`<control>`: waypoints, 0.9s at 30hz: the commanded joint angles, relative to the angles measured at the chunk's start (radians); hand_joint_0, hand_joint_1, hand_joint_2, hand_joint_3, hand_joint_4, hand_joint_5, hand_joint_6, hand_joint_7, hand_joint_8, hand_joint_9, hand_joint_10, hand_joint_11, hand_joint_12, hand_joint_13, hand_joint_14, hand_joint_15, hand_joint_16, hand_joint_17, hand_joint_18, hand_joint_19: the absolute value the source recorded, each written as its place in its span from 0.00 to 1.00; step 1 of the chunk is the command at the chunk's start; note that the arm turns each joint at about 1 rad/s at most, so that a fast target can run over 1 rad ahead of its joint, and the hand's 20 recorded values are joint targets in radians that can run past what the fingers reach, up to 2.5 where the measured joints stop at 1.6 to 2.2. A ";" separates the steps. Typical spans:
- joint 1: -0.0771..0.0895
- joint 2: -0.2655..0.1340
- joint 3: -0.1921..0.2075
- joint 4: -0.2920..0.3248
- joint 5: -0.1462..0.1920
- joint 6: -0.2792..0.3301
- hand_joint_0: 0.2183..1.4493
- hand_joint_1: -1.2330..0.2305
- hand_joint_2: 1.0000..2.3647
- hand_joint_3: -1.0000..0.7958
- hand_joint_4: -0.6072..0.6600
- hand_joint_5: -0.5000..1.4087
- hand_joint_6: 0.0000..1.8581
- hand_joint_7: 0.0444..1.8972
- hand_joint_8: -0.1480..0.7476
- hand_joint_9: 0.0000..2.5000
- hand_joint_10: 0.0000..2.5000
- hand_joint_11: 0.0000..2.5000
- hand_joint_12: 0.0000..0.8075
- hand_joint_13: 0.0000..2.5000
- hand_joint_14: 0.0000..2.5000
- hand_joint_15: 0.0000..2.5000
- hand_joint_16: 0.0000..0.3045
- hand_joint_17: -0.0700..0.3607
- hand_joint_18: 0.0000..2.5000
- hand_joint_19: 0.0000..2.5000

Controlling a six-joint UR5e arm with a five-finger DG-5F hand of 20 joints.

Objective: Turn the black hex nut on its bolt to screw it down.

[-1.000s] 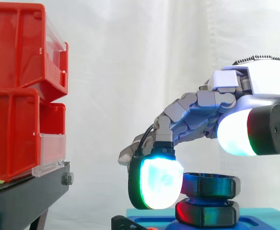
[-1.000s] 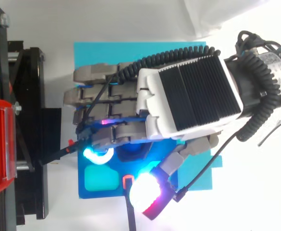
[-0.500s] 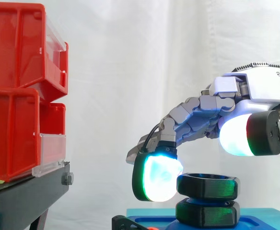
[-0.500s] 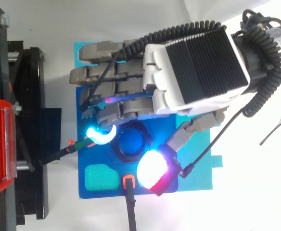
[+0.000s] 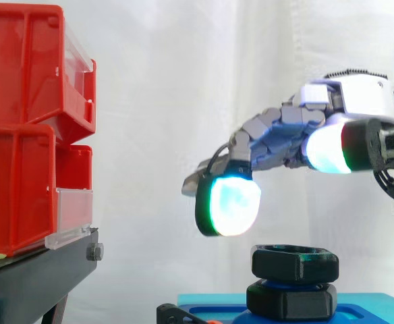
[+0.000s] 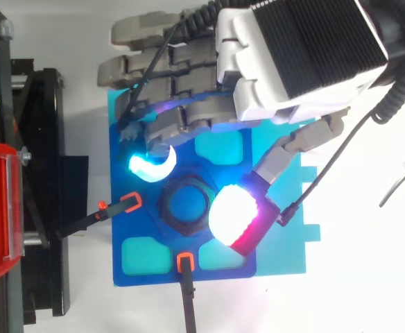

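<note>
The black hex nut [image 5: 294,262] [image 6: 184,205] sits on its blue bolt [image 6: 185,202], above a second black nut [image 5: 291,300] at the bolt's foot. Both stand on a blue base plate [image 6: 141,229]. My hand [image 5: 345,108] [image 6: 293,62] hovers above the nut and touches nothing. Its fingers [image 5: 271,138] are loosely bent and spread, with nothing between them. A cyan-green glowing fingertip [image 5: 229,206] hangs up and to the left of the nut. The white-red glowing thumb pad [image 6: 231,215] is beside the nut in the top view.
Red bins [image 5: 28,128] are stacked on a black stand [image 5: 35,277] at the left. Black clamps with orange tips [image 6: 130,202] [image 6: 184,262] hold the base plate on a cyan sheet [image 6: 286,236]. A white curtain hangs behind.
My hand has let go of the nut, risen above it and drawn back toward the top of the top view. The nut now stands uncovered.
</note>
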 commanded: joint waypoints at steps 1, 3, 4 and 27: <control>0.006 -0.001 0.013 -0.003 -0.003 0.015 0.22 0.63 0.00 0.28 0.68 0.16 0.38 0.41 0.51 0.19 0.00 0.17 0.43 0.16 0.00 0.06 0.14 0.38 0.05 0.06; 0.009 -0.001 0.013 -0.003 0.004 0.013 0.22 0.63 0.00 0.28 0.68 0.16 0.37 0.43 0.51 0.19 0.00 0.17 0.43 0.16 0.00 0.06 0.14 0.38 0.05 0.05; 0.011 -0.001 0.013 -0.003 0.010 0.013 0.22 0.63 0.00 0.28 0.68 0.16 0.37 0.43 0.51 0.19 0.00 0.17 0.43 0.16 0.00 0.06 0.14 0.38 0.05 0.05; 0.129 -0.002 -0.043 0.047 0.152 0.013 0.22 0.61 0.00 0.28 0.67 0.17 0.33 0.50 0.52 0.20 0.00 0.17 0.43 0.16 0.00 0.06 0.14 0.38 0.05 0.05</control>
